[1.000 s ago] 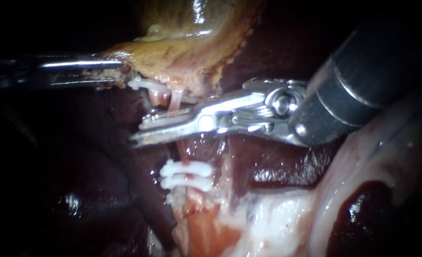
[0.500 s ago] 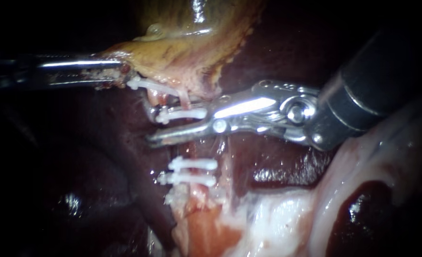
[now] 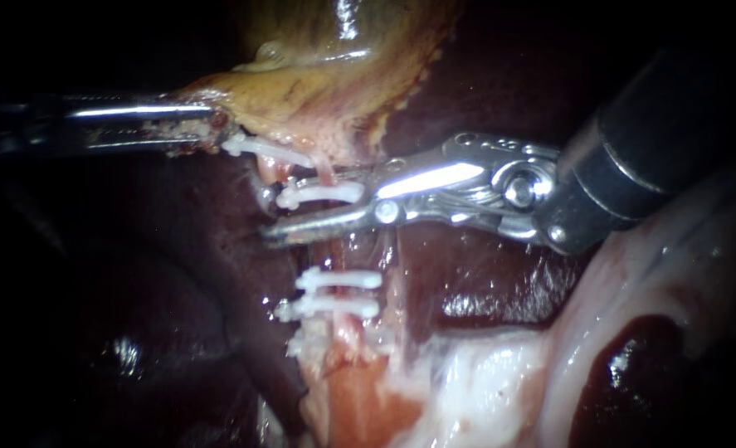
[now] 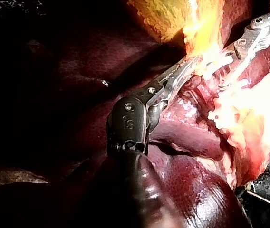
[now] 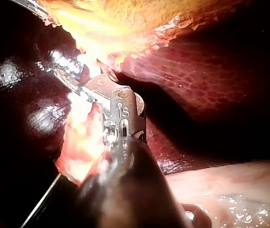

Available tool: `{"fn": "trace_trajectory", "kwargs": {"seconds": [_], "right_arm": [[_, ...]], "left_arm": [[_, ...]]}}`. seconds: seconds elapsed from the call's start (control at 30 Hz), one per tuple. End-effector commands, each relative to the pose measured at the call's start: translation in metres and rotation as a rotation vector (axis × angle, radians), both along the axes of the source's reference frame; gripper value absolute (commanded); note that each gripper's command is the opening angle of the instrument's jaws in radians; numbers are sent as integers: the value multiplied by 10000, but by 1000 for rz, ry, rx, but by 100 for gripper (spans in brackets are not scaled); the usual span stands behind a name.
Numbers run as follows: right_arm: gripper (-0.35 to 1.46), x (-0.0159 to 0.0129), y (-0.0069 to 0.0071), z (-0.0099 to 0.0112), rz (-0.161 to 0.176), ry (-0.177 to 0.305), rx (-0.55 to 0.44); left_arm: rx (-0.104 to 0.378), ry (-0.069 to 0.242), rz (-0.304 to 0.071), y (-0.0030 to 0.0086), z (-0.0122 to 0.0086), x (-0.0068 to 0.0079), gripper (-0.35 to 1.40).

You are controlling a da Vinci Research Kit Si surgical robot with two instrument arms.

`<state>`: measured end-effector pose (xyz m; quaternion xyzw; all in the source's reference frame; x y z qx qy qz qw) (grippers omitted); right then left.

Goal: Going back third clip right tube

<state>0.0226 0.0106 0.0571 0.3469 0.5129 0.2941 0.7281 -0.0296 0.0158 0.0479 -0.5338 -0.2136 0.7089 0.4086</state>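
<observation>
Backing out is where we judge the risk lies: our right instrument (image 3: 266,217) stands with jaws wide, the third clip (image 3: 319,194) lying between them across the right tube (image 3: 324,170). If a jaw catches the clip on withdrawal, it may drag it or tear the thin tube. Beyond the jaw tips, our left instrument (image 3: 206,124) grips the gallbladder (image 3: 318,91) edge; extra pull there would stretch the tube.

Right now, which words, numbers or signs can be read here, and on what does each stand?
Slender metal left instrument, wrist housing in left wrist view: one stamped mark, reading "is".
Slender metal right instrument, wrist housing: also "is".
White plastic clips, yellowish gallbladder: no text.
</observation>
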Motion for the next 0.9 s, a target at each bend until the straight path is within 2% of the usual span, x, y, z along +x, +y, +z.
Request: {"fn": "trace_trajectory", "kwargs": {"seconds": [0.03, 0.7, 0.83, 0.9], "right_arm": [[50, 0, 0, 0, 0, 0, 1], [50, 1, -2, 10, -5, 4, -26], [50, -7, -3, 6, -20, 17, -70], [50, -16, -3, 3, -41, 31, -130]], "left_arm": [[0, 0, 0, 0, 0, 0, -35], [0, 0, 0, 0, 0, 0, -35], [0, 0, 0, 0, 0, 0, -35], [0, 0, 0, -1, 0, 1, -35]]}}
